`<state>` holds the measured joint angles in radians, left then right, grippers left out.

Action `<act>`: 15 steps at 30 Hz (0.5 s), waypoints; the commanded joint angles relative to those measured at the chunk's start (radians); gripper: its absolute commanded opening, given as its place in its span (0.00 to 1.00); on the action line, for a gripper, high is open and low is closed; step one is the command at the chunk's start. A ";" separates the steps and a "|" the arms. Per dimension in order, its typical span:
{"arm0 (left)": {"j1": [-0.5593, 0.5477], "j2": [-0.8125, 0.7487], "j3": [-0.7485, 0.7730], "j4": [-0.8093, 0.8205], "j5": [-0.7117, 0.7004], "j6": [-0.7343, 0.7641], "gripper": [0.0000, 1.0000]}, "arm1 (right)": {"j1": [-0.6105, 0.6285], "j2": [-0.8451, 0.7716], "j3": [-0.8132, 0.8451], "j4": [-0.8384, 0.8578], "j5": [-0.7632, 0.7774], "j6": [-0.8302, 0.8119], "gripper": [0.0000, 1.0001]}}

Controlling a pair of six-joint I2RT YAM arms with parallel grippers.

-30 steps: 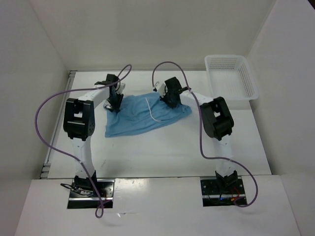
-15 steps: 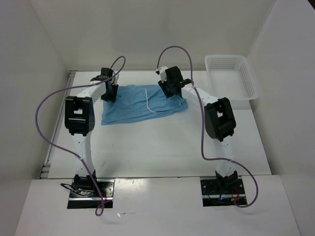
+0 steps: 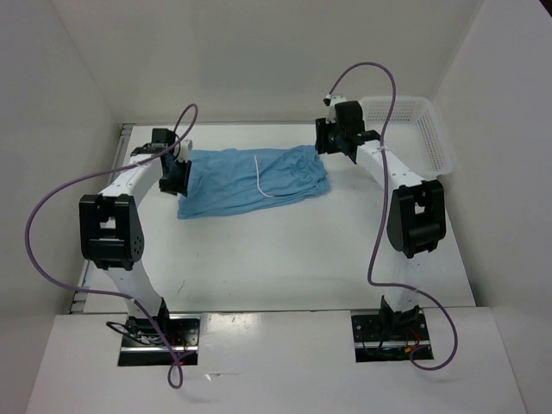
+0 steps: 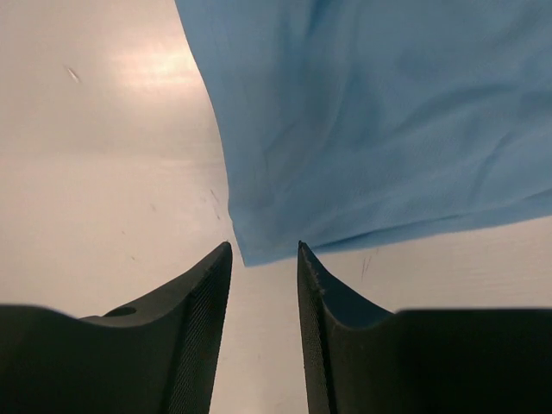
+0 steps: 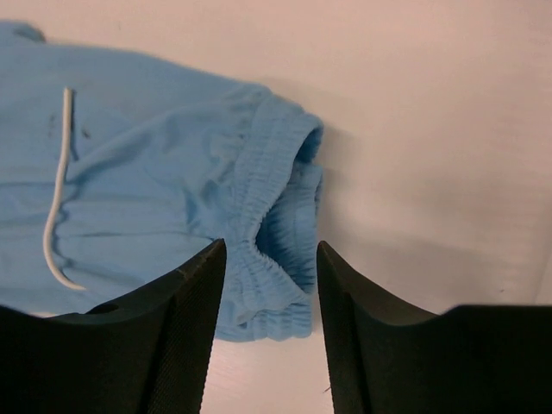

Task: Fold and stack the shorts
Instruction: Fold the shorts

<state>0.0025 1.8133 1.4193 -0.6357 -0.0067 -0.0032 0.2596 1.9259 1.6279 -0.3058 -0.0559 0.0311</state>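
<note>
**Stock entry: one pair of light blue shorts, spread flat**

- Shorts (image 3: pixel 250 179): you will find them lying open on the white table (image 3: pixel 276 250), towards its far edge, between the two arms. The gathered waistband is at the right end, and the white drawstring (image 3: pixel 260 177) trails across the middle.
- Left gripper (image 3: pixel 177 177): sits at the shorts' left edge. Your left wrist view shows its fingers spread with only bare table between them, and a cloth corner just beyond the tips.
- Right gripper (image 3: pixel 328 140): sits at the waistband end, fingers parted and pinching nothing.
- White lattice basket (image 3: pixel 435 147): far right corner, apart from the shorts.
</note>
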 commanded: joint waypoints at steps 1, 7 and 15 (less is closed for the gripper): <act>0.023 0.004 -0.060 -0.038 0.056 0.003 0.44 | -0.012 0.022 -0.019 0.007 -0.104 0.033 0.53; 0.054 0.023 -0.103 -0.025 0.020 0.003 0.49 | -0.034 0.053 -0.049 -0.003 -0.209 -0.005 0.61; 0.054 0.075 -0.063 -0.005 0.042 0.003 0.52 | -0.034 0.097 -0.108 -0.004 -0.237 -0.092 0.64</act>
<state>0.0540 1.8687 1.3174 -0.6563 0.0086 -0.0036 0.2310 2.0037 1.5349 -0.3241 -0.2714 -0.0143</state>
